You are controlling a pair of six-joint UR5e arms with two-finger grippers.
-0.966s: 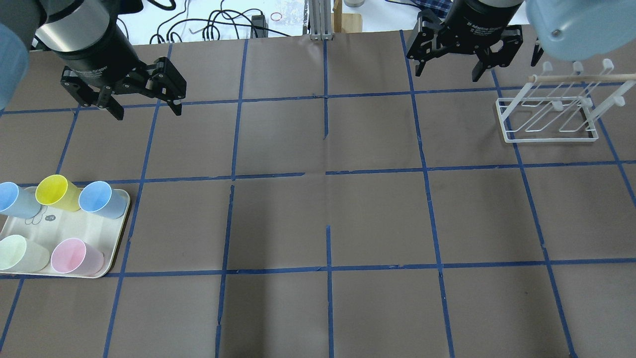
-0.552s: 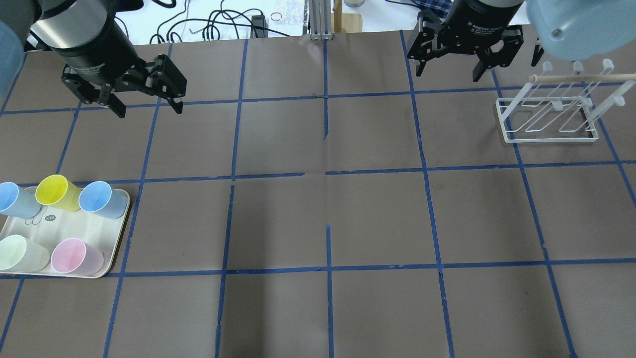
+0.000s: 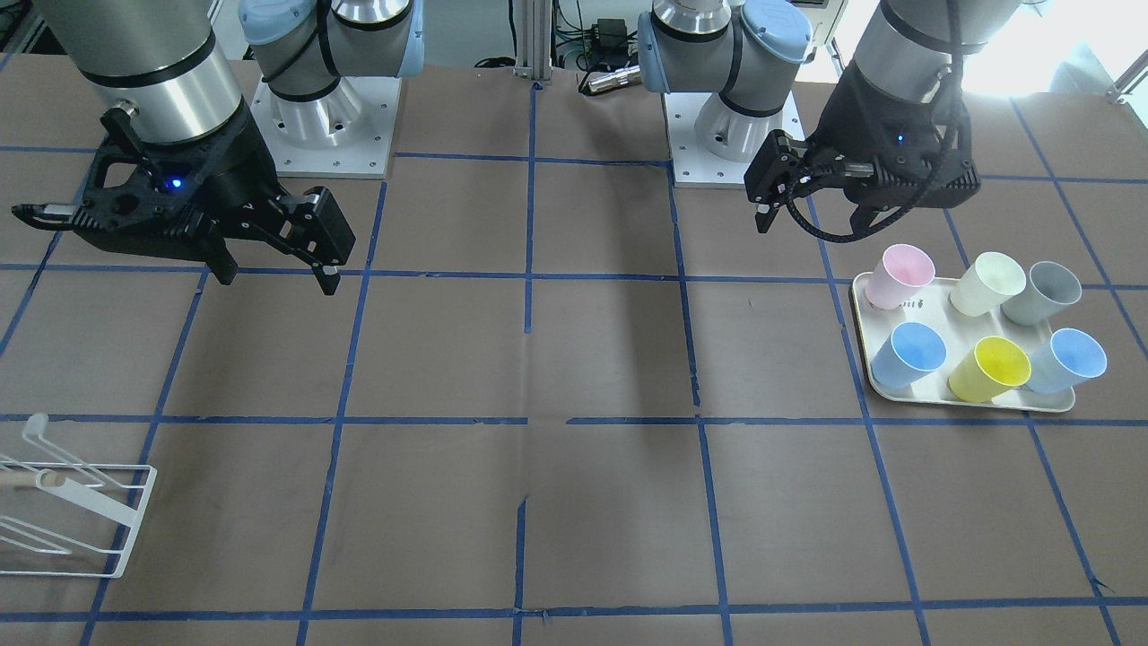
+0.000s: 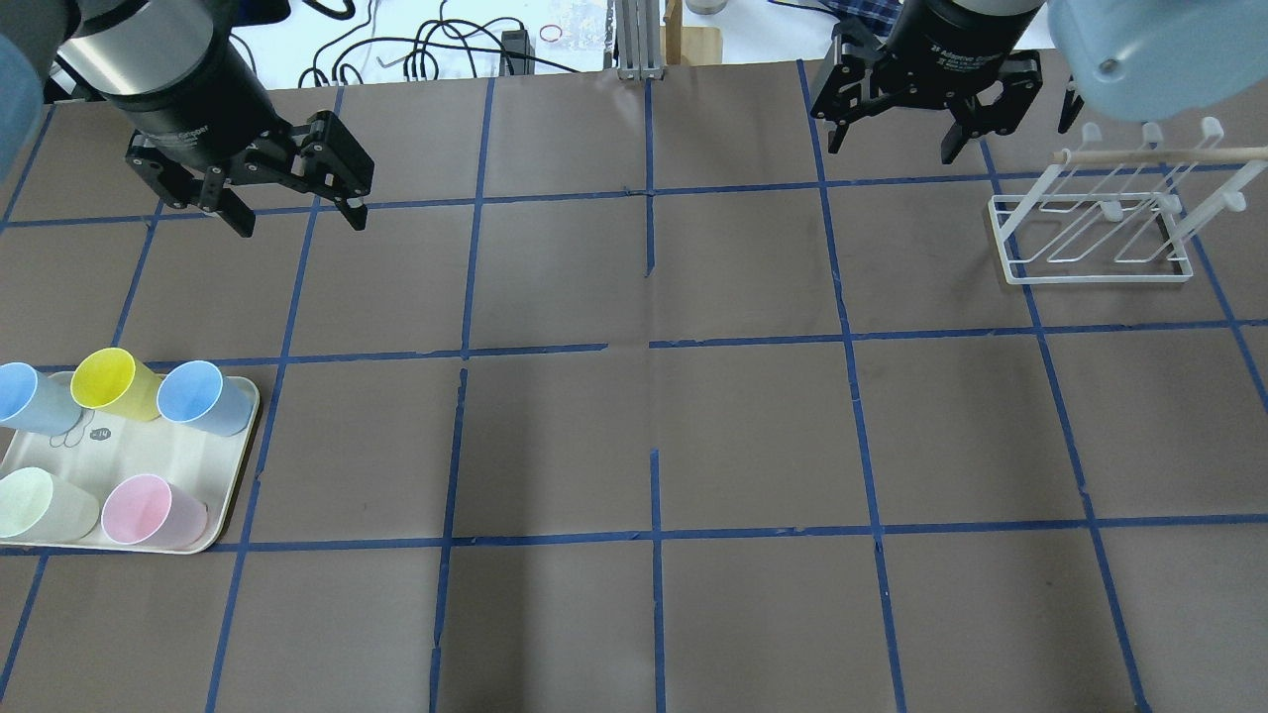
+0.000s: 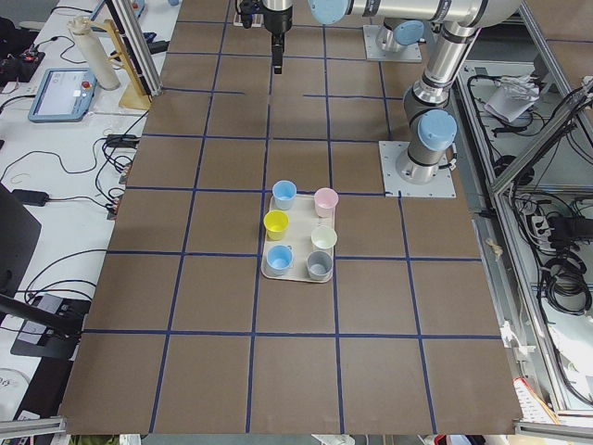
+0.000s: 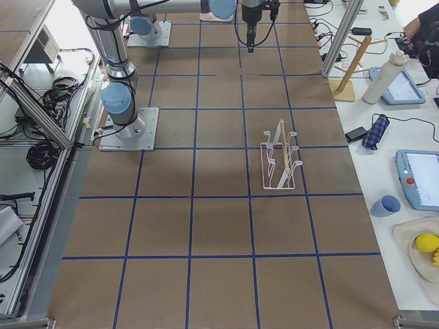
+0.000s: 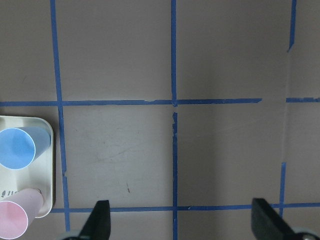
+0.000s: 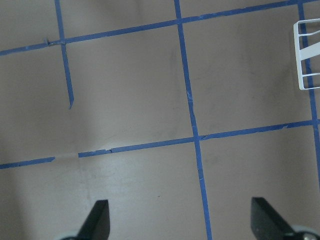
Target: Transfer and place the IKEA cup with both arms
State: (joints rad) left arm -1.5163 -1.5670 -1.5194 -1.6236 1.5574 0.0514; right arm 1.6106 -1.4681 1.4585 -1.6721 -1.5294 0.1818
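Tray (image 3: 924, 312) holds six cups (image 3: 989, 370) front-on, IKEA cup (image 3: 1067, 361) included — overhead five.

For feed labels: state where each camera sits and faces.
Front: across the table, facing both bases; left gripper on right.
Overhead: opposite side, looking down; right gripper, tray, rack.
Left side: tray end; bases right.
Right side: rack end; bases left.
Left wrist: downward; fingertips, tray corner.
Right wrist: downward; fingertips, rack corner.
Front, overhead share the tray.
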